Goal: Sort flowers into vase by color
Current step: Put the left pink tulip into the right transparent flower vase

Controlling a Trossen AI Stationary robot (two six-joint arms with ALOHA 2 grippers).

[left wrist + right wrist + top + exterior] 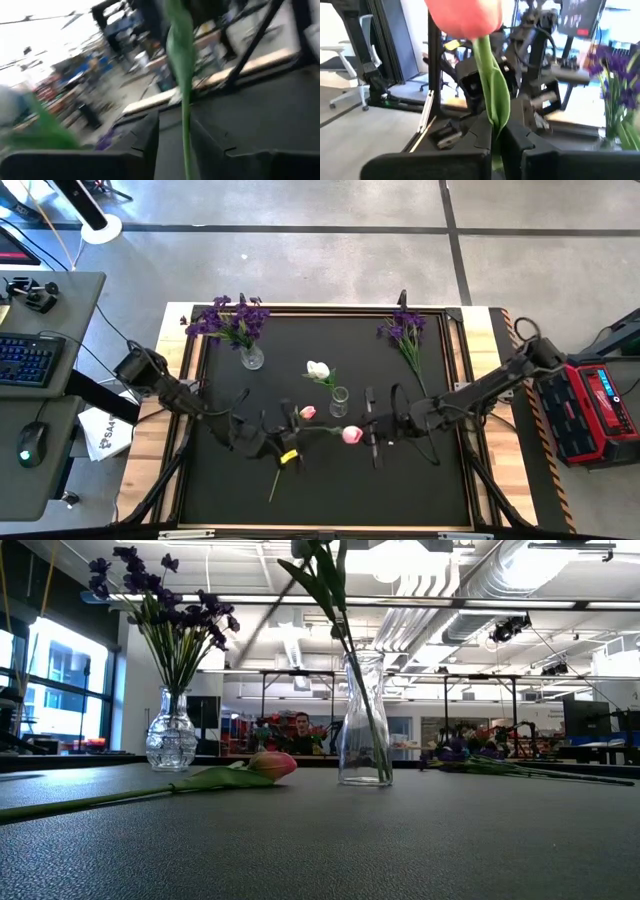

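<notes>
The flowers being sorted are long green-stemmed artificial ones, and the one in hand is a pink-headed tulip (351, 434) stretched across the middle of the dark worktop (440, 480) between the two arms. The right gripper (498, 131) is closed on its stem just below the bloom. The left gripper (174, 135) sits farther down the same stem with its fingers narrowly apart around it, so this looks like a hand-over from left to right.

A second pink tulip (307, 412) lies on the mat just beside the narrow clear glass bottle vase (340, 402), which already holds a white tulip (318, 369). A round clear glass vase (252, 358) at the far left holds dark purple clustered blooms (232, 318), and another purple spray (404, 330) lies loose at the far right.

Next, I judge, the left gripper must let go fully so the right arm can tip the stem upright over the narrow vase's mouth.

Both arms reach low and inward from the worktop's sides, wrists nearly meeting.
</notes>
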